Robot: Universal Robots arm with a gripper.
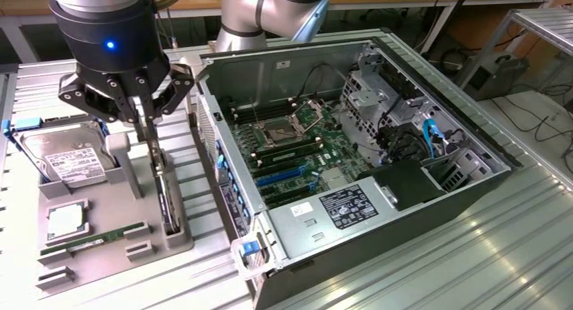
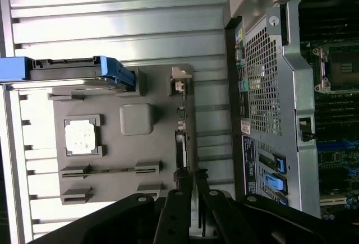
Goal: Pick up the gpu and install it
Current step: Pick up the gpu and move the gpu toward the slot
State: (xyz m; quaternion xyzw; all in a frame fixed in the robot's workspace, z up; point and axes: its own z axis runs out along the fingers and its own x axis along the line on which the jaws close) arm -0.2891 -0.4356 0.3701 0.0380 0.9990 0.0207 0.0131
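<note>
The gpu (image 1: 166, 206) stands on edge in a slot along the grey holder tray (image 1: 107, 256), on the side nearest the computer case. In the wrist view the gpu (image 2: 180, 137) is a thin dark strip, and its silver bracket end (image 2: 180, 79) is at the far end. My gripper (image 1: 149, 132) hangs straight above the tray, its long thin fingers (image 1: 155, 156) reaching down onto the card. The gripper (image 2: 191, 178) has its fingers (image 2: 182, 183) drawn close together on either side of the card's near end, and it looks shut on the gpu. The card still sits in its slot.
The tray also carries a silver hard drive (image 1: 67, 161) with a white label, a processor chip (image 1: 66, 221) and a narrow green memory stick (image 1: 94, 239). The open computer case (image 1: 358, 149) lies at the exterior view's right, its motherboard (image 1: 291, 156) and blue slots (image 1: 282, 176) exposed.
</note>
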